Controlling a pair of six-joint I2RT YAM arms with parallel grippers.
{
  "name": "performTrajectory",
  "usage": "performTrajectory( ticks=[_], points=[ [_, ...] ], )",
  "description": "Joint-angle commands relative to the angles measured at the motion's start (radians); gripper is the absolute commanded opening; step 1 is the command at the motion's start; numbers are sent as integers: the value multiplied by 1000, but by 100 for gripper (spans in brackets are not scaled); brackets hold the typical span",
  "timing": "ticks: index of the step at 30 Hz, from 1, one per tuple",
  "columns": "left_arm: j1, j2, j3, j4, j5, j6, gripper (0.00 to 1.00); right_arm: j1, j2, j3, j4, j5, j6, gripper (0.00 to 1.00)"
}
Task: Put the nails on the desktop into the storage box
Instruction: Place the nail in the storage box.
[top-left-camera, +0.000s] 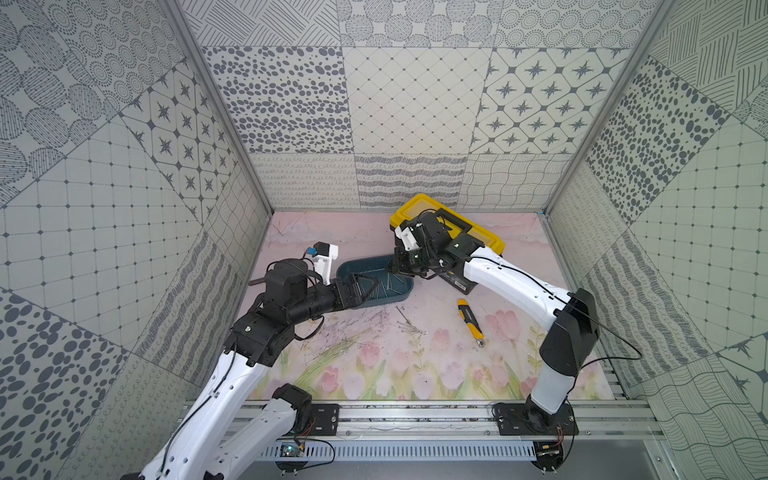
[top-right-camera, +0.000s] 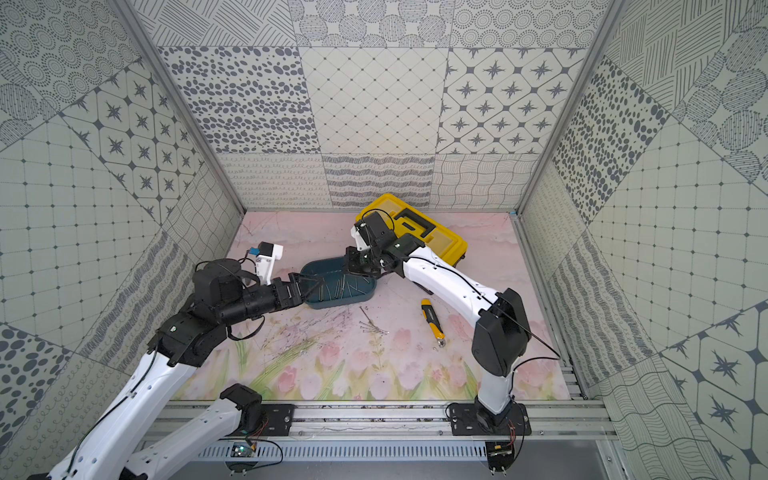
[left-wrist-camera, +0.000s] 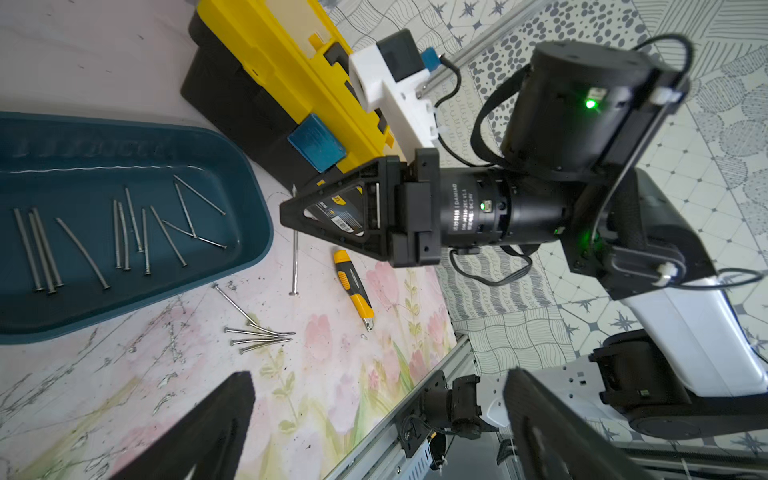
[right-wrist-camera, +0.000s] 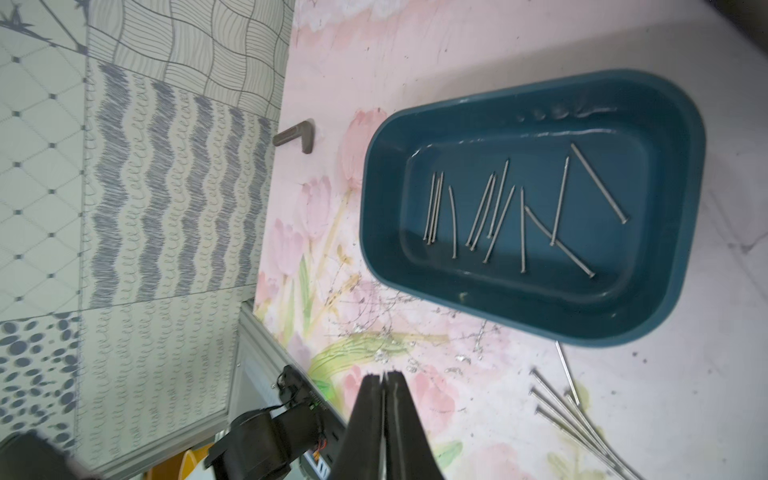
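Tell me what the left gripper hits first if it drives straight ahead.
Probably the right gripper, shut at the storage box's far end, though relative height is unclear.

Dull-gleaming grey metal in the nails (right-wrist-camera: 500, 224). Smooth, faintly glossy teal plastic in the storage box (right-wrist-camera: 380, 208). Matt printed finish on the desktop (right-wrist-camera: 457, 41), scuffed and scratched just near of the box. Shiny yellow over matt black plastic on the toolbox (left-wrist-camera: 266, 54).

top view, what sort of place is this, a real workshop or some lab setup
Probably a robot test cell, not a real workshop: patterned panels wall in a desktop printed with tulips, and the left arm and right arm bolt to an aluminium rail at its front.
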Motion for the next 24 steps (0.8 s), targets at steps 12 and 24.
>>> performTrajectory(
  ticks=[12,24],
  points=[
    [12,41,112,-562,-251,84,100,12,322,394,-301,170,-227,0],
    [13,60,118,-603,-204,171,100,11,488,519,-315,219,-266,0]
  ],
)
